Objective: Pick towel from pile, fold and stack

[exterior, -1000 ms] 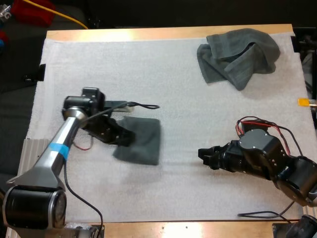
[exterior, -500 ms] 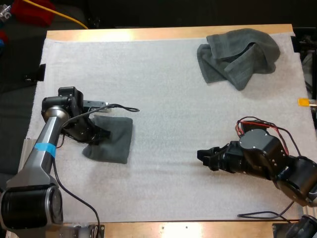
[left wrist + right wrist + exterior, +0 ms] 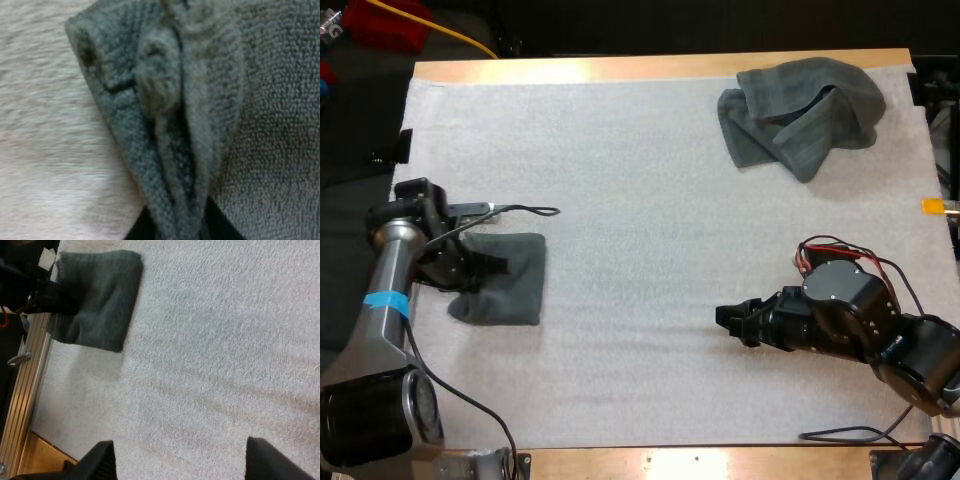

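Dragged leftward since a second ago: folded dark grey-green terry towel (image 3: 510,285), now near the left edge of the white fleecy mat (image 3: 640,200), clamped at its left side by the left gripper (image 3: 485,268). Visible from the left wrist alone: layered fold edges pinched between the black fingers (image 3: 222,230). Near-square, no clear long axis, sides roughly along the mat's. Spread wide over bare mat, empty: right gripper (image 3: 730,318). Two towels counted: this one, plus a crumpled dark grey-green towel (image 3: 800,112) at the far right corner.
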Controlling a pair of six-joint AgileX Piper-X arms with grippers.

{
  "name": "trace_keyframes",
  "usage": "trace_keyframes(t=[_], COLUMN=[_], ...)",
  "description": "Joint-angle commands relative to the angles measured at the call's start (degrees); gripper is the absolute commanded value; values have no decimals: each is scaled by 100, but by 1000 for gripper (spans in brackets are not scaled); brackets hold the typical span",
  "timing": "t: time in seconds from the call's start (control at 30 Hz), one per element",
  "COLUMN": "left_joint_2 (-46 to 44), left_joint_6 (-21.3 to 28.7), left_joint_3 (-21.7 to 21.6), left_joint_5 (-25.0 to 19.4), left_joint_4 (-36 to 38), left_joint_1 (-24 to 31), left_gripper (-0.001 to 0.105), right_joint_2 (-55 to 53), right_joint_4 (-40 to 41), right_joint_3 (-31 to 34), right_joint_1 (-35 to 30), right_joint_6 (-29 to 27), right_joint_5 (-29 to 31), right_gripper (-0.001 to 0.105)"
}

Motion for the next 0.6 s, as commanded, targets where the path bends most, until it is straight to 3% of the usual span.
trace_keyframes(t=[0.0, 0.23, 0.57], left_joint_2=[-60, -60, -60], left_joint_6=[-89, -130, -192], left_joint_3=[-38, -38, -38], left_joint_5=[-122, 121, -73], left_joint_4=[-91, -467, -596], left_joint_1=[91, 192, 192], left_gripper=[1, 1, 3], right_joint_2=[-38, -38, -38], right_joint_4=[-11, -11, -11], right_joint_3=[-13, -13, -13], right_joint_1=[9, 9, 9], right_joint_6=[-1, -1, -1], right_joint_5=[-46, -72, -72], right_gripper=[54, 54, 54])
